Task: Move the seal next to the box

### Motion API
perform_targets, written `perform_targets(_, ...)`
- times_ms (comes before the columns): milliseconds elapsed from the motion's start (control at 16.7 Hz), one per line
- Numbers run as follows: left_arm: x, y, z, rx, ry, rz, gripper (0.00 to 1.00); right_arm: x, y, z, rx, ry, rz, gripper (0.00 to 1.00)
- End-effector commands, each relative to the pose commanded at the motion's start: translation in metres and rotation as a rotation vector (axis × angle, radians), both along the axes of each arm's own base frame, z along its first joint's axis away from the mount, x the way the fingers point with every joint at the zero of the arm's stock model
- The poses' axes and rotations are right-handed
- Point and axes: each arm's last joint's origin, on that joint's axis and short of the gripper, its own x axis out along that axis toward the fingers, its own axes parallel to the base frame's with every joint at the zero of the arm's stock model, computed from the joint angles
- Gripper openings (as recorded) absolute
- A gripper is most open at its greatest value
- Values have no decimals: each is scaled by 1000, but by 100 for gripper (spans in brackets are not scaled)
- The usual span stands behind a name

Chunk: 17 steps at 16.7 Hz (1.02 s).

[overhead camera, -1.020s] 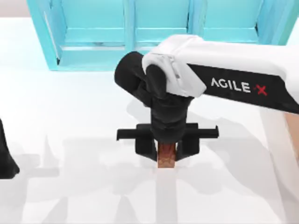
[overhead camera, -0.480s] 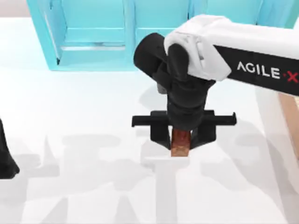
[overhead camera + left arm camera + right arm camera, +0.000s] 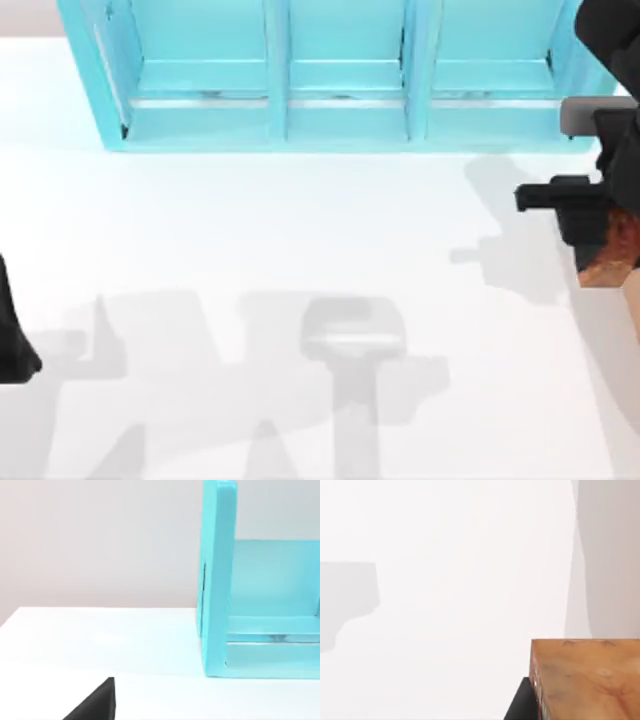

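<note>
The seal (image 3: pixel 607 264), a reddish-brown speckled block, hangs above the table at the far right edge of the top view. My right gripper (image 3: pixel 612 240) is shut on it, with one black finger (image 3: pixel 578 222) showing on the seal's left. Close up in the right wrist view, the seal (image 3: pixel 585 680) has a dark finger (image 3: pixel 519 706) beside it, and white table lies beneath. The box is partly in view, at the right edge. My left arm (image 3: pixel 12 340) stays parked at the left edge of the table.
The big turquoise shelf unit (image 3: pixel 340 110) runs along the back of the table, and its end wall (image 3: pixel 217 580) shows in the left wrist view. The white tabletop (image 3: pixel 300 250) spreads open across the middle, crossed by grey shadows.
My right arm has carried the seal from the table's middle far to the right and slightly back. The left arm has not moved.
</note>
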Motion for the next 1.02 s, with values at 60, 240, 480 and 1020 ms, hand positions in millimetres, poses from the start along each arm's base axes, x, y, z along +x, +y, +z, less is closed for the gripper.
perform_targets(60, 0, 0, 0, 0, 0, 0, 100, -5, -12, 4, -1, 2, 0, 0)
perform_targets(240, 0, 0, 0, 0, 0, 0, 100, -11, -26, 7, -2, 7, 1, 0)
perform_targets(480, 0, 0, 0, 0, 0, 0, 100, -10, -24, 7, 0, 2, 3, 0)
perform_targets(1020, 0, 0, 0, 0, 0, 0, 100, 13, -16, -3, 142, -206, 26, 0)
